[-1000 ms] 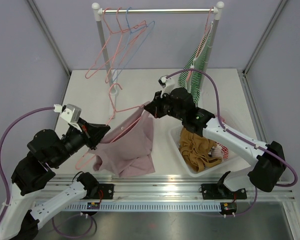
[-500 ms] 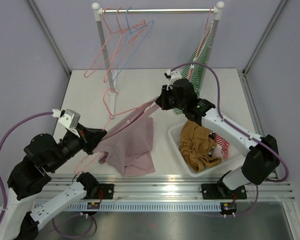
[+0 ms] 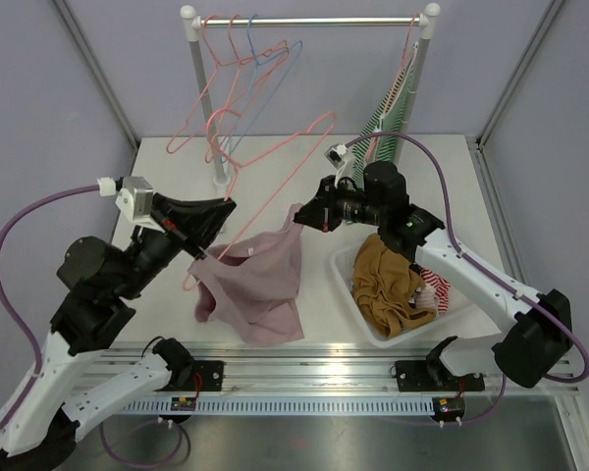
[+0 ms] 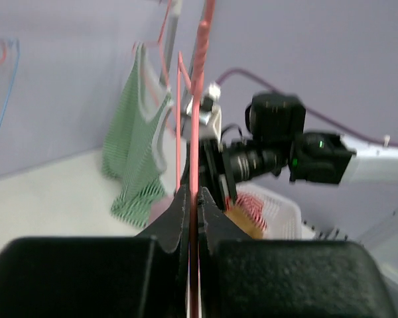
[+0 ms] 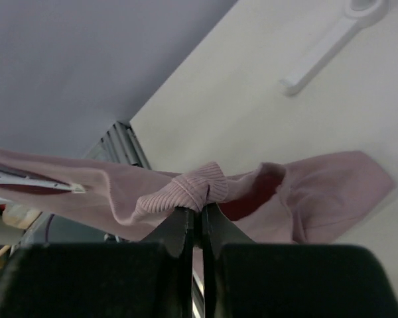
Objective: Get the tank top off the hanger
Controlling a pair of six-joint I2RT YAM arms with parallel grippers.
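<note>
**Both arms pulling apart: one on the hanger, one on the pink tank top**

Left gripper (image 4: 193, 197) is clamped shut on the wire of the pink hanger (image 4: 197, 112), which tilts up toward 1 o'clock. Right gripper (image 5: 200, 213) is pinched tight on a bunched strap of the tank top (image 3: 263, 283). The strap is lifted, and the rest of the top sags in a heap on the table (image 3: 275, 162) at about 6 o'clock. The hanger's low end meets the cloth at the left, but I can't tell whether it is threaded through. Over at 4 o'clock, the white basket (image 3: 357, 312) holds a crumpled mustard-brown garment (image 3: 388, 289) with a red-and-white striped piece (image 3: 435, 290) beside it. At 12 o'clock, the rack (image 3: 314, 20) carries spare hangers (image 3: 243, 93) and a green striped top (image 3: 394, 110).
</note>
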